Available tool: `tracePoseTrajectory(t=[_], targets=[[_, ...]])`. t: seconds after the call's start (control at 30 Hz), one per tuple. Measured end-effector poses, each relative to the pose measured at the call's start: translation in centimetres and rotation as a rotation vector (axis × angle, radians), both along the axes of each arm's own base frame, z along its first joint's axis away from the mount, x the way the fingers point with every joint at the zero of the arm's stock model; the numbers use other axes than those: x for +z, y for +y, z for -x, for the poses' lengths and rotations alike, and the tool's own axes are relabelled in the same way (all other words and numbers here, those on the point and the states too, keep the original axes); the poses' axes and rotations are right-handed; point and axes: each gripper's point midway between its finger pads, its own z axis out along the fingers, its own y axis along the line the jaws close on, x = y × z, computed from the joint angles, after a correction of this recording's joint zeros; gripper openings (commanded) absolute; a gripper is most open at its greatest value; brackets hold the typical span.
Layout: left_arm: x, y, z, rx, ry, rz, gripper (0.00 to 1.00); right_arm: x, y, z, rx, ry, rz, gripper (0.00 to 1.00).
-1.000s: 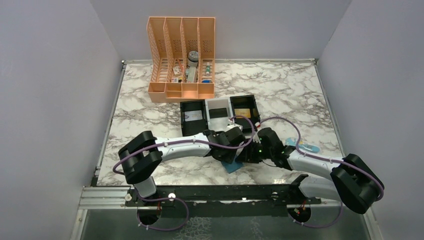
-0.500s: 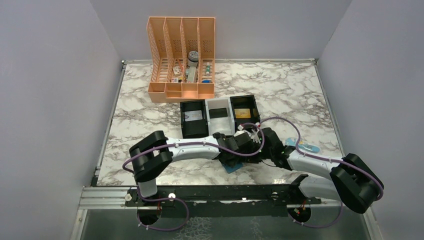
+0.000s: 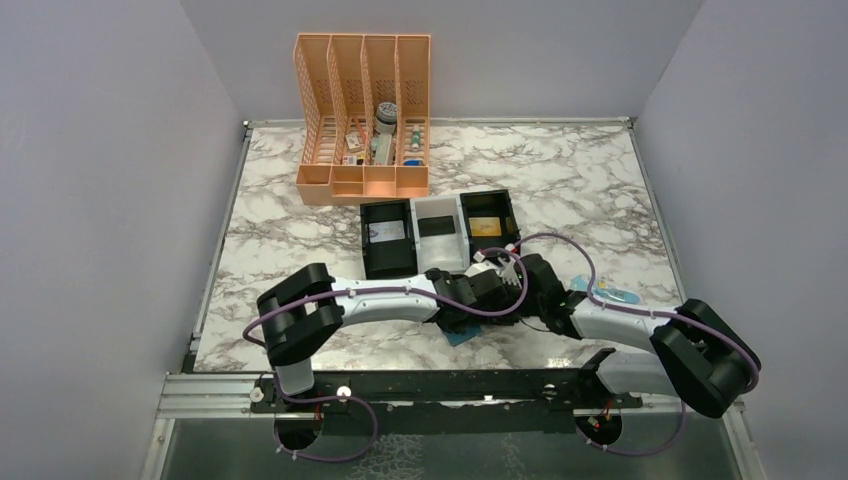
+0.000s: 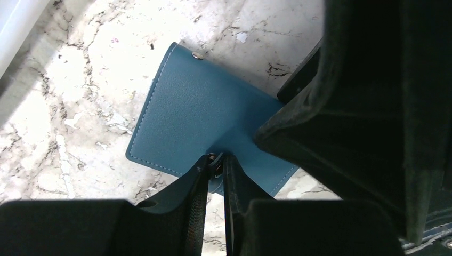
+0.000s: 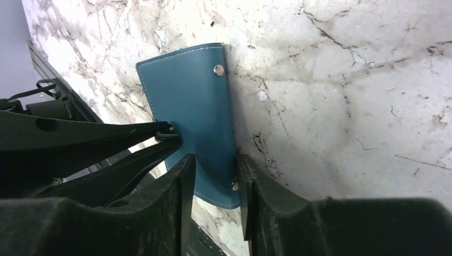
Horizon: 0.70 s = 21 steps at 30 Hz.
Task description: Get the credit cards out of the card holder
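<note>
The card holder (image 4: 194, 104) is a flat blue wallet lying on the marble near the front middle, outer face and metal snaps up (image 5: 189, 88); only a corner (image 3: 462, 336) shows from above. My left gripper (image 4: 216, 160) is shut on its near edge at a snap, and its fingers (image 5: 133, 140) reach in from the left in the right wrist view. My right gripper (image 5: 214, 166) stands open over the holder's other end, one finger against its side edge. No credit cards show at the holder. A black credit card (image 3: 437, 226) lies in the tray's white middle compartment.
The black-and-white three-compartment tray (image 3: 366, 250) sits just behind the grippers, with flat cards in its outer compartments too. An orange slotted organiser (image 3: 365, 120) stands at the back. A pale blue packet (image 3: 620, 297) lies just behind the right arm. The metal rail (image 3: 420, 385) runs along the front.
My left arm has reached further right to the holder and its jaws have narrowed onto the edge. My right gripper's jaws have widened a little and its arm has shifted slightly.
</note>
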Motion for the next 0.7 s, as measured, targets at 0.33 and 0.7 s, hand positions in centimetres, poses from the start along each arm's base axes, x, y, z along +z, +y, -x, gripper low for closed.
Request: tracePoseTrajectory(t=[0.33,0.7], targets=[[0.3,1.3,-0.3,0.061,-0.041,0.003,0.46,-0.4,-0.4,0.0,-0.019,-0.002,0.018,0.25],[1.0,3.9,-1.1,0.262,-0.106,0.002,0.70,-0.4,-0.5,0.1,-0.024,0.004,0.016,0.26]])
